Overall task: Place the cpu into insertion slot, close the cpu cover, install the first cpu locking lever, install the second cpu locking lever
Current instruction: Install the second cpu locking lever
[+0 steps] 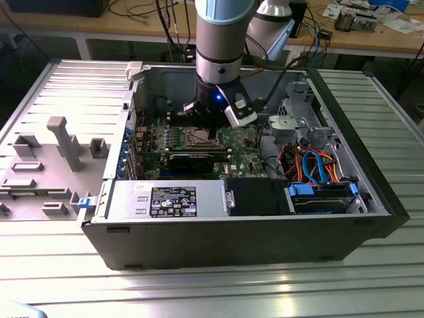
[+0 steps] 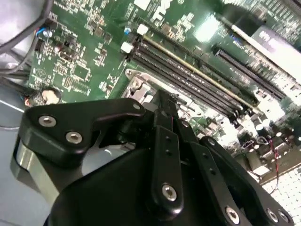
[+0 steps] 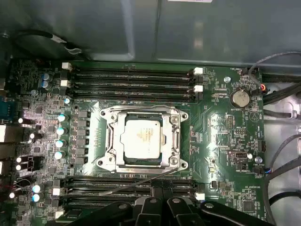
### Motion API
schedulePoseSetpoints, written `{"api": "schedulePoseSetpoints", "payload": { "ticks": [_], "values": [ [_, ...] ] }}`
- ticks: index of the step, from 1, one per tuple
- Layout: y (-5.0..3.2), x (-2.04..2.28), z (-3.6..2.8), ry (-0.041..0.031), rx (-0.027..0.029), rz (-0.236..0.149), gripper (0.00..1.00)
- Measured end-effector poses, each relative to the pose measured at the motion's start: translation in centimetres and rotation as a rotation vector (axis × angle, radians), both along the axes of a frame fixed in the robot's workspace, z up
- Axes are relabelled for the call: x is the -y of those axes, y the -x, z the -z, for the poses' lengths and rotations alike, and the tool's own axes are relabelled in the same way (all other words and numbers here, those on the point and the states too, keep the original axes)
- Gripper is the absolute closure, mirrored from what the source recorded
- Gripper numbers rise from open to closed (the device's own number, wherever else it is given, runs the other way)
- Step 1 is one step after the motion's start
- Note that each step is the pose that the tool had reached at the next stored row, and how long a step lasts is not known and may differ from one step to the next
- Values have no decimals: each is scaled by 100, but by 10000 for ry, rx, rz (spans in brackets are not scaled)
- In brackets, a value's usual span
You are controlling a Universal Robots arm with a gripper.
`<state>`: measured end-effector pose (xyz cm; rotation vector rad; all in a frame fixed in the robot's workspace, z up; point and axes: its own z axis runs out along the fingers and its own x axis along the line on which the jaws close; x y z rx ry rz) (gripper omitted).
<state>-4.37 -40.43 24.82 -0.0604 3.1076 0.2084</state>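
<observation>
The cpu [image 3: 143, 140] lies flat in the insertion slot [image 3: 181, 164], silvery top up. The cpu cover [image 3: 109, 141] is down around it as a silver frame. A thin metal lever rod [image 3: 141, 182] slants across the memory slots beside the socket, close to my fingertips. My gripper [image 3: 162, 201] hangs just off that side of the socket, shut with nothing seen between its fingers. In the second wrist view the gripper [image 2: 164, 101] points at a corner of the socket surround [image 2: 136, 82]. In the exterior view the arm stands over the socket [image 1: 199, 138] inside the computer case.
Long black memory slots [image 3: 131, 80] flank the socket on two sides. A coin battery [image 3: 241, 98], capacitors [image 3: 60, 141] and loose cables [image 3: 282, 155] ring the board. The case walls [image 1: 218, 232], a drive cage with blue cables [image 1: 318, 172] and a grey tray [image 1: 53, 152] surround it.
</observation>
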Motion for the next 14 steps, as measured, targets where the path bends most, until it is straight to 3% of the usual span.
{"api": "schedulePoseSetpoints", "payload": {
  "ticks": [1, 5, 12, 14],
  "values": [
    [11, 51, 3, -1, 0, 0, 89],
    [62, 121, 27, -1, 0, 0, 89],
    [224, 130, 136, -3, 0, 0, 89],
    [237, 119, 162, -1, 0, -7, 89]
  ]
}}
